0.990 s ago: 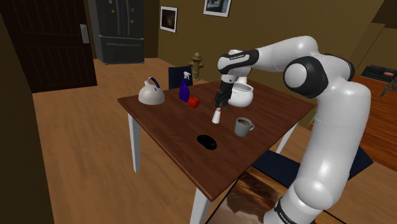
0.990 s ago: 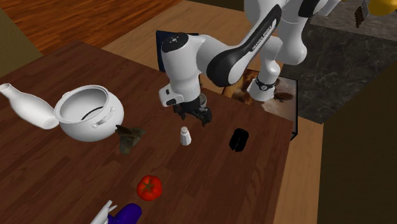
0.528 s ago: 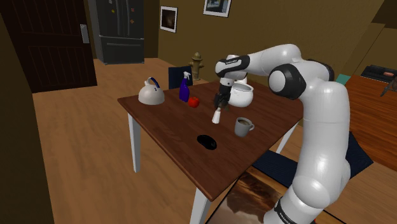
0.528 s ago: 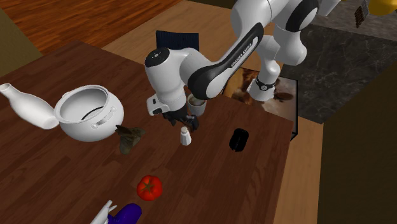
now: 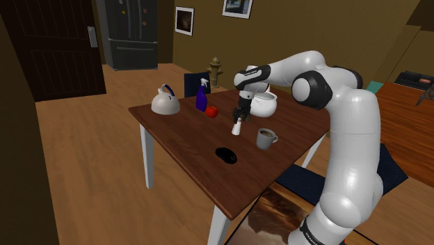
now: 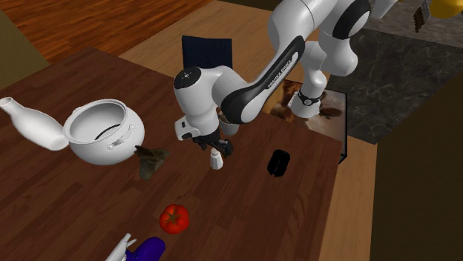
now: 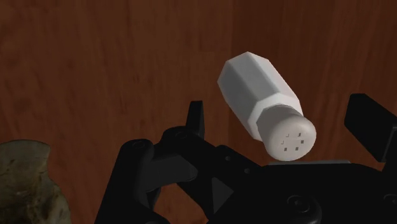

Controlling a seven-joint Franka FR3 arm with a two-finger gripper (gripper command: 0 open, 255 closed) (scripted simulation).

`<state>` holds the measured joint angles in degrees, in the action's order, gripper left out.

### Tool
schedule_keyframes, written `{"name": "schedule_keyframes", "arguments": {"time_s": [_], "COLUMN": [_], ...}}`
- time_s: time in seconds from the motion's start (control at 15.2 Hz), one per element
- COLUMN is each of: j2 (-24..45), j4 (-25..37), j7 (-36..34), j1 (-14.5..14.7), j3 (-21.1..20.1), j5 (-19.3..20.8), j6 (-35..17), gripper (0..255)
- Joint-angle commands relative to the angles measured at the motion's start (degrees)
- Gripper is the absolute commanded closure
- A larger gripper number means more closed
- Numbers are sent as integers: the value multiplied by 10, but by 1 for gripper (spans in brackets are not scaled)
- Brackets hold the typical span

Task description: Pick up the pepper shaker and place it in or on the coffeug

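The pepper shaker (image 5: 237, 127) is a small white faceted jar that stands on the brown wooden table (image 5: 188, 143). My black gripper (image 5: 240, 115) hangs just above it, pointing down. In the wrist view the shaker (image 7: 257, 95) lies between the two fingers (image 7: 196, 118), with its holed cap towards the hand and a gap on each side, so the gripper (image 7: 283, 121) is open and holds nothing. From the second exterior view the gripper (image 6: 214, 145) hovers over the shaker (image 6: 216, 159). A grey mug (image 5: 265, 138) stands close by, on the stand's side of the shaker.
On the table are a white kettle (image 5: 165, 103), a blue spray bottle (image 5: 202, 97), a red tomato (image 5: 212, 111), a white pot (image 5: 264, 105) behind the gripper, a black object (image 5: 226, 154) near the front edge, and a brownish lump (image 6: 152, 160) beside the pot (image 6: 100, 133).
The hand has swung over the shaker and come down, so the open fingers now straddle its top. The shaker and mug have not moved.
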<state>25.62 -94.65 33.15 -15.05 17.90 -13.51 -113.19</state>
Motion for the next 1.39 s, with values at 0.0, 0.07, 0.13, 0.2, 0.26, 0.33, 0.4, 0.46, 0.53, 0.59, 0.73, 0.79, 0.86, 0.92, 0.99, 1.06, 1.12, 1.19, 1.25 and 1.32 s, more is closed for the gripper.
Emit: {"name": "schedule_keyframes", "arguments": {"time_s": [0.0,0.07,0.13,0.2,0.26,0.33,0.4,0.46,0.53,0.59,0.73,0.79,0.86,0.92,0.99,1.06,1.12,1.19,1.25,1.32], "j2": [0,0,0,0,0,0,0,0,0,0,0,0,0,-3,-6,-9,-11,-14,-16,-19], "j4": [0,0,0,0,0,0,0,0,0,0,0,0,0,3,7,11,14,18,23,27], "j7": [0,0,0,0,0,0,0,0,0,0,0,0,0,-1,-2,-4,-5,-6,-7,-8], "j1": [0,0,0,0,0,0,0,0,0,0,0,0,0,0,0,1,1,1,1,1], "j3": [0,0,0,0,0,0,0,0,0,0,0,0,0,1,1,2,2,3,3,4], "j5": [0,0,0,0,0,0,0,0,0,0,0,0,0,1,3,4,5,6,7,9], "j6": [-1,-1,-1,0,0,0,0,0,0,0,0,0,-1,6,12,18,25,31,38,44], "gripper": [0,0,0,0,255,255,255,255,255,255,255,255,255,255,255,255,255,255,255,255]}}
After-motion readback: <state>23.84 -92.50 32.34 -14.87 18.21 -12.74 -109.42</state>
